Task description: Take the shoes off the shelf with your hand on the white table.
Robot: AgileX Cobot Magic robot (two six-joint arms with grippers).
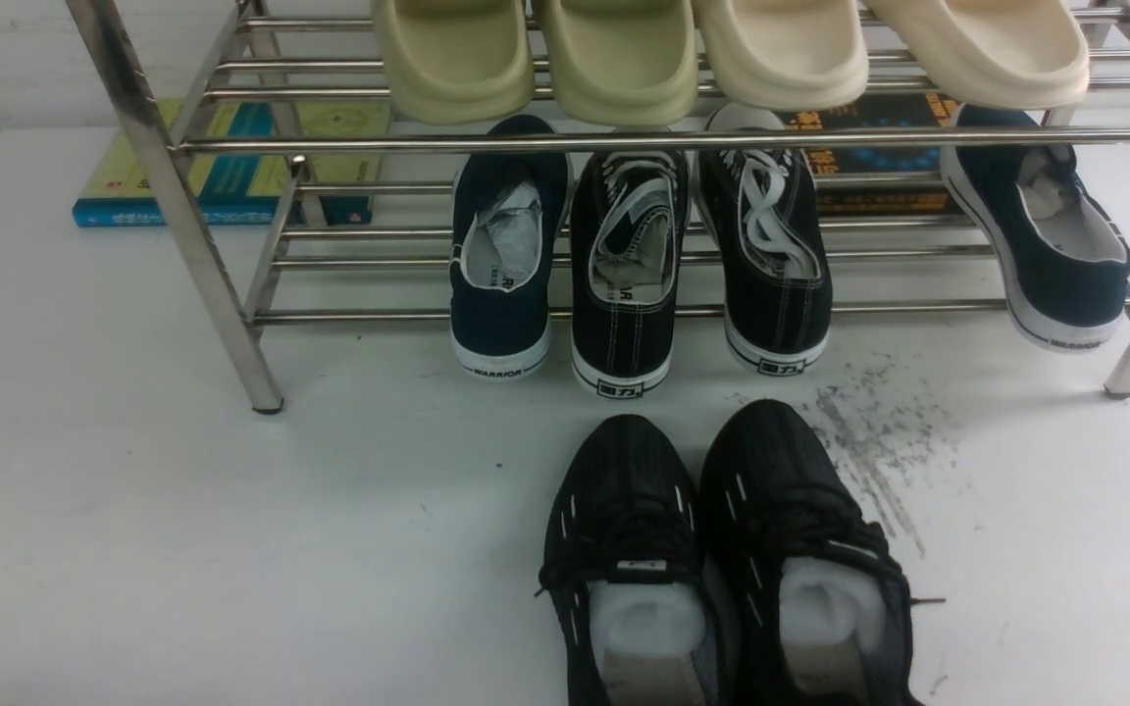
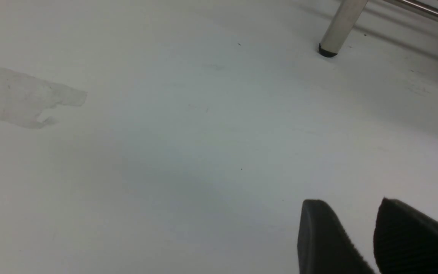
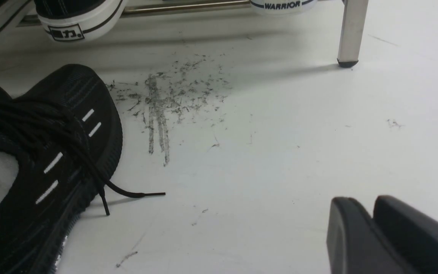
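Shoes [image 1: 727,569] rest on the white table [image 1: 182,529]; left jaws spread, right jaws nearly together, both empty.

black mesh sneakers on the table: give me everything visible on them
The black mesh sneakers are a pair in knit-looking mesh with short white dash marks, black laces and black soles, with white stuffing in both openings. They stand upright, side by side and close together, toes toward the chrome rack, on the white table in front of it, off the shelf. One lace end trails onto the table. No gripper touches them.
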